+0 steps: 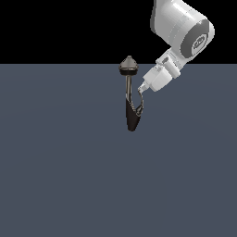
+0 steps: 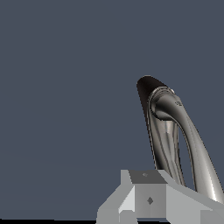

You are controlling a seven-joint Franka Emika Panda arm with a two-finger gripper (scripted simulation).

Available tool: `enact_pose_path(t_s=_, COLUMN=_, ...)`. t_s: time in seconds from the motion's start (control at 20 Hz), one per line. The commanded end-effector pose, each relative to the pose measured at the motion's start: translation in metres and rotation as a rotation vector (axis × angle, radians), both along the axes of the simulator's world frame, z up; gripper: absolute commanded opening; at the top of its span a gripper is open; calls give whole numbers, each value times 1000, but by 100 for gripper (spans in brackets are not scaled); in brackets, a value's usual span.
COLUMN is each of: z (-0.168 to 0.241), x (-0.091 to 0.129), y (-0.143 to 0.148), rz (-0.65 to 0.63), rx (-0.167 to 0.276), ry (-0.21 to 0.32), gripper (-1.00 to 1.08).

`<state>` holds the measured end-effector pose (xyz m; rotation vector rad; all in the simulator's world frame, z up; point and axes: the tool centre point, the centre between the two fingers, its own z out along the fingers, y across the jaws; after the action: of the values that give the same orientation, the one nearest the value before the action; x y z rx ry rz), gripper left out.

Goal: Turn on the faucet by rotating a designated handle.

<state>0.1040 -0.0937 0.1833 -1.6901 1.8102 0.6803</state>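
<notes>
Simulator render of a single white robot arm (image 1: 183, 30) reaching down from the upper part of the exterior view's right toward a small faucet (image 1: 131, 95) near the middle of a flat slate-grey floor (image 1: 60, 176). Black void behind, above the floor's far edge.

Faucet made of a grey cone-shaped cap (image 1: 129, 65) on top, a thin straight stem (image 1: 130, 87) below it, then a dark tapered body (image 1: 133, 116) ending in a point. Branching off that body on the exterior view's right, a thin silver curved handle (image 1: 139, 104).

Gripper (image 1: 140, 90) tipped in at a slant, just beside the upper end of the handle and apparently touching or nearly touching it. Cannot tell how far open the pincer is, nor whether anything sits between the fingers: too small in the exterior view, and only grey housing shows at the edge of the wrist view.

From the wrist view, close on the faucet (image 2: 164, 131), the curved silver handle (image 2: 192, 144) sweeping toward the camera beside the gripper (image 2: 151, 199) housing.

Judged progress: approach seemingly complete, contact about made, rotation of the handle left to do. No sign of water or other cue of the faucet being on.

No other objects around. Nothing blocking the handle's sweep except possibly the faucet's own stem and body close by.
</notes>
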Motion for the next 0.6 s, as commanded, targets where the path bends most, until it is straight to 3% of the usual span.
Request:
enact_pose_path(t_s=0.0, z=-4, x=2, y=-1, rz=-13, rx=5, ry=7, gripper=-100)
enact_pose_path(t_s=0.55, z=-3, x=-9, y=2, rz=-15, rx=6, ry=8, gripper=-100)
